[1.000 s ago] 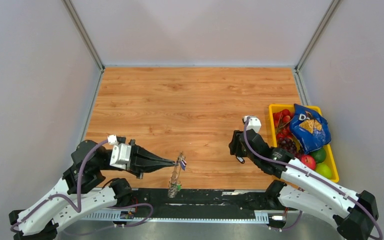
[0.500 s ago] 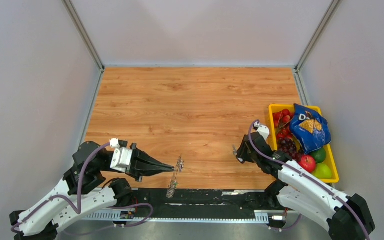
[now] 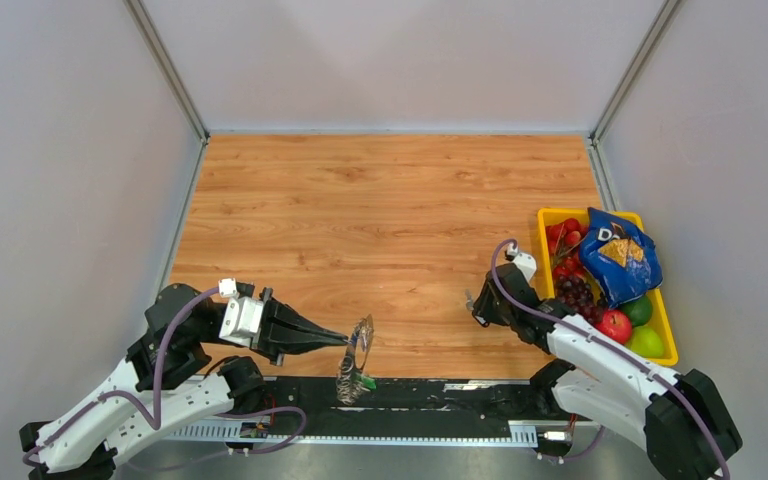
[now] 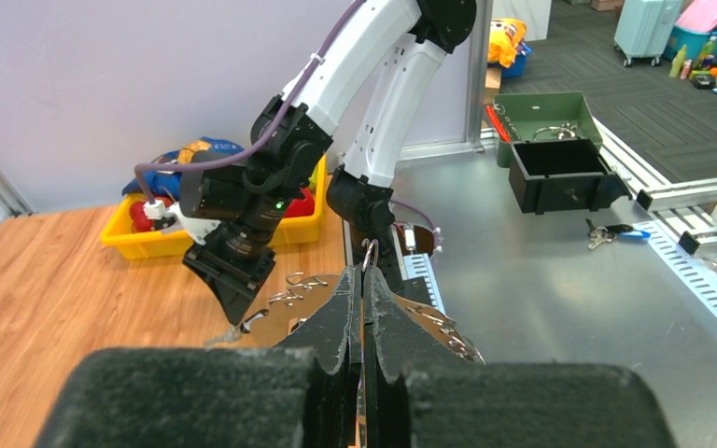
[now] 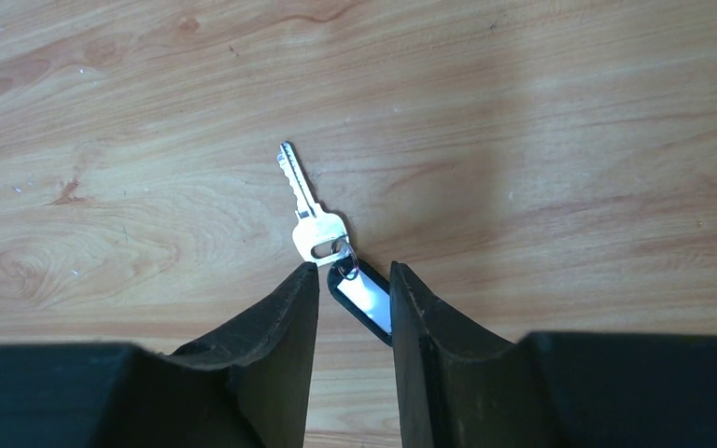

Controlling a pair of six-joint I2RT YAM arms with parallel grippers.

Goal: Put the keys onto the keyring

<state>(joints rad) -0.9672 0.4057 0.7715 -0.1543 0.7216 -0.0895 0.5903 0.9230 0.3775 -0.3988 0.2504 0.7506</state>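
My two arms wear white shells with black joints: the left arm sits lower left in the top view, the right arm lower right. A mauve cable loops along each. My left tool tapers to a black wedge behind a white block; my right tool has two dark, curved fingers. A green light glows on my right wrist.
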